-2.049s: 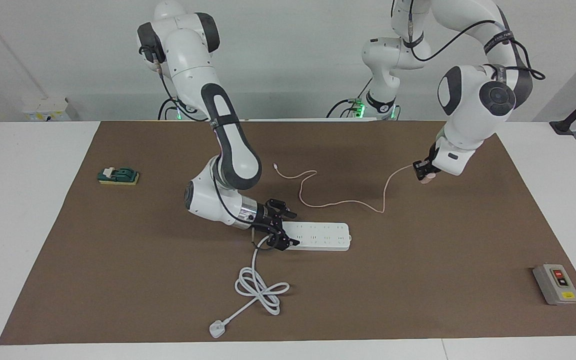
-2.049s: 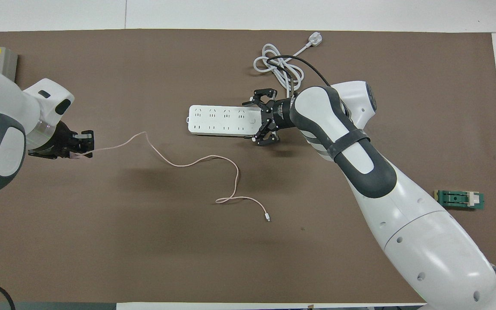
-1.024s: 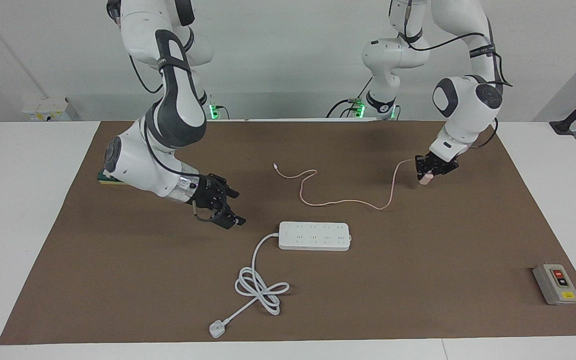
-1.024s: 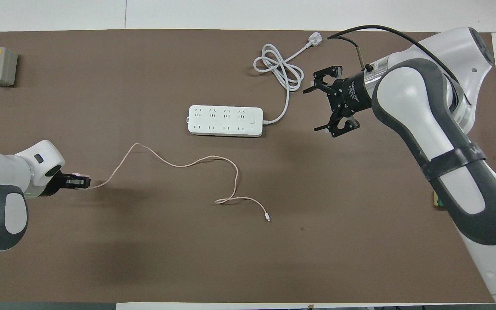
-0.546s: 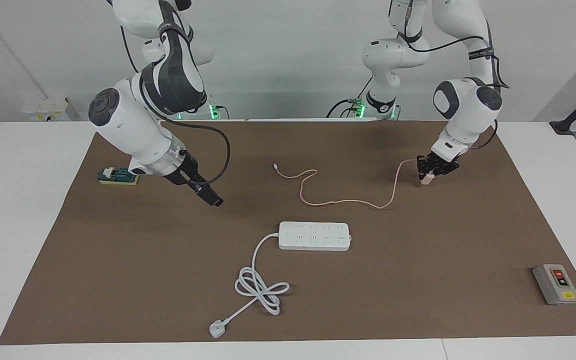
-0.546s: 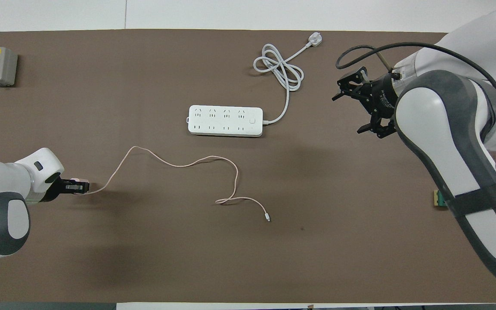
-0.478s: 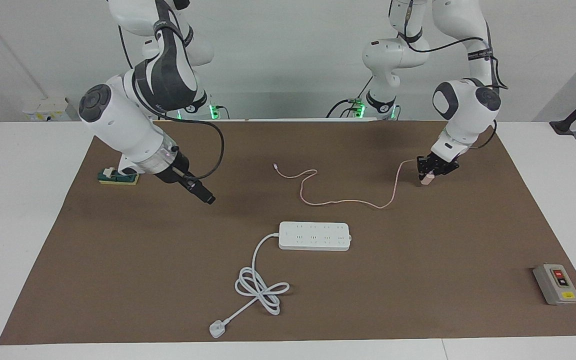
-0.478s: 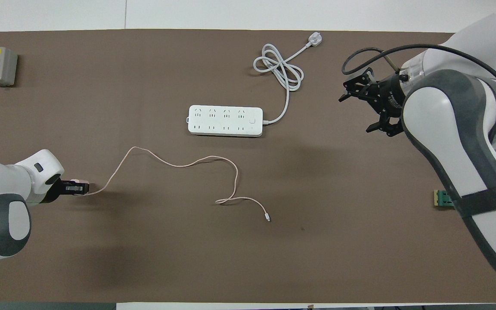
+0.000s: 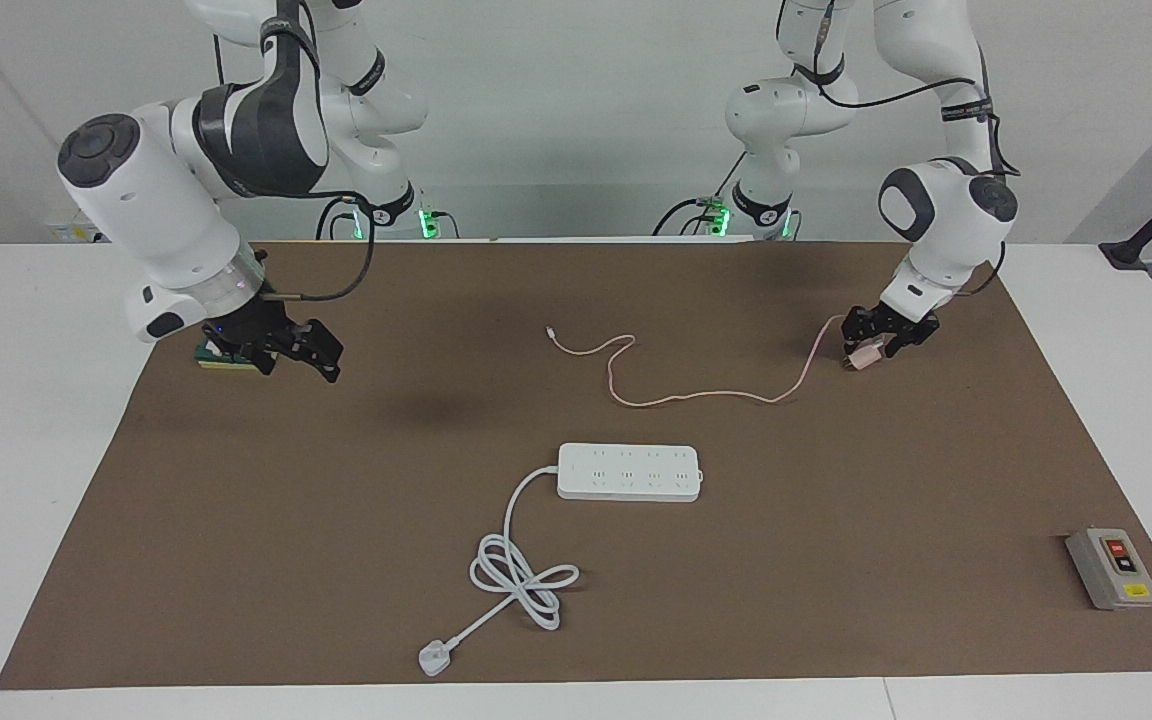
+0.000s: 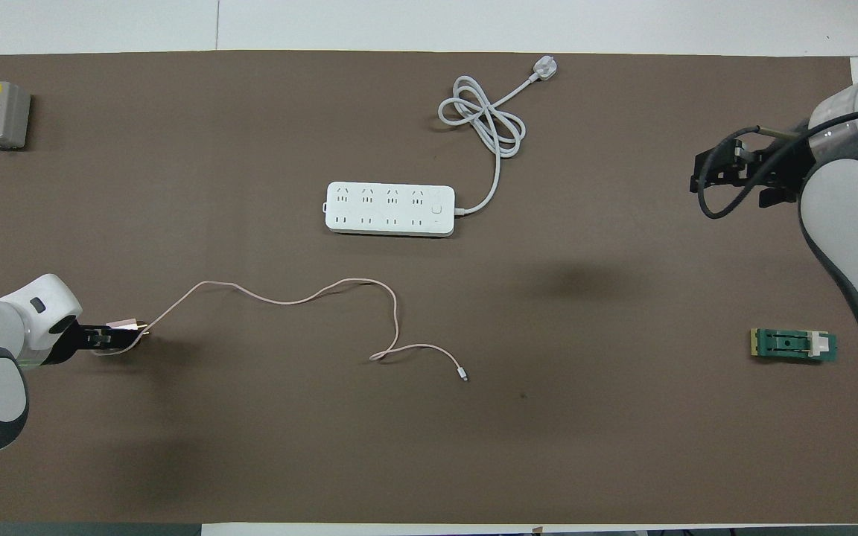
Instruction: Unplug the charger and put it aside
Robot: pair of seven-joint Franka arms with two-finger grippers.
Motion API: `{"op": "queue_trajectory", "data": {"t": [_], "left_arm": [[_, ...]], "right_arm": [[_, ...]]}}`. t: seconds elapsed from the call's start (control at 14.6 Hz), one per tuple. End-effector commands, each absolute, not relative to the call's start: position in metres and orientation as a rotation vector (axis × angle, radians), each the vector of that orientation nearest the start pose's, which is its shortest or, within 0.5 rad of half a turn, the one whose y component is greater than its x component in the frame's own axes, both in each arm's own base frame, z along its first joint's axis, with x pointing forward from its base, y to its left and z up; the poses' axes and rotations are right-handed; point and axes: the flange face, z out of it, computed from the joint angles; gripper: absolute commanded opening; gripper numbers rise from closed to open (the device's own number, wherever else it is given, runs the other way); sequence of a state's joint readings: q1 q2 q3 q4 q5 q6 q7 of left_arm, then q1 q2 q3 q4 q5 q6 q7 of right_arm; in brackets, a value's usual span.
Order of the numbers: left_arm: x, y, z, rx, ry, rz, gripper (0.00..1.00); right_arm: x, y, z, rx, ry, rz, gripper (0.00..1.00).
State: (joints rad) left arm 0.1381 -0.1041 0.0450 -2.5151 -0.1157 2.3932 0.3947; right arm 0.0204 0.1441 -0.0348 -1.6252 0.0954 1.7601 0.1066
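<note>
Your left gripper (image 9: 873, 343) hangs low at the small pale pink cube-shaped charger (image 9: 862, 358), which sits on the brown table mat (image 9: 836, 560) toward the left arm's end, well apart from the white multi-socket power strip (image 9: 629, 471). Whether the fingers have let go of the cube cannot be told from here. The charger's long thin pink cable (image 9: 696, 396) trails slack across the mat to its tiny connector (image 9: 550, 332). Expect the cube to be light, hard and smooth, and the cable limp and prone to drag, so take hold of the cube's flat sides, never the cord. Your right gripper (image 9: 298, 348), jaws spread wide and holding nothing, is moving above the mat beside the small green block (image 10: 794, 345).
</note>
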Motion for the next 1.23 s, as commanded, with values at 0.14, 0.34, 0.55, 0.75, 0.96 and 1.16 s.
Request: {"op": "queue_trajectory", "data": {"t": [0.14,0.34,0.55,0.75,0.96,1.16], "left_arm": [[0.476,0.114,0.370,-3.264,0.182,0.070,1.00],[0.500,0.119,0.417,-3.274,0.086,0.074,1.00],[0.517,0.110,0.462,-3.266,-0.031,0.067,1.00],[0.522,0.103,0.502,-3.259,-0.094,0.119,1.00],[0.523,0.075,0.545,-3.195,-0.163,0.155,1.00],[0.526,0.043,0.559,-3.164,-0.279,0.144,1.00]], "right_arm": [[0.567,-0.027,0.584,-3.113,0.007,0.005,1.00],[0.544,-0.030,0.608,-3.161,-0.052,0.019,1.00],[0.527,-0.031,0.619,-3.178,-0.051,0.065,1.00],[0.516,-0.031,0.625,-3.177,-0.035,0.099,1.00],[0.513,-0.039,0.626,-3.175,-0.012,0.109,1.00],[0.513,-0.039,0.626,-3.175,-0.015,0.109,1.00]]}}
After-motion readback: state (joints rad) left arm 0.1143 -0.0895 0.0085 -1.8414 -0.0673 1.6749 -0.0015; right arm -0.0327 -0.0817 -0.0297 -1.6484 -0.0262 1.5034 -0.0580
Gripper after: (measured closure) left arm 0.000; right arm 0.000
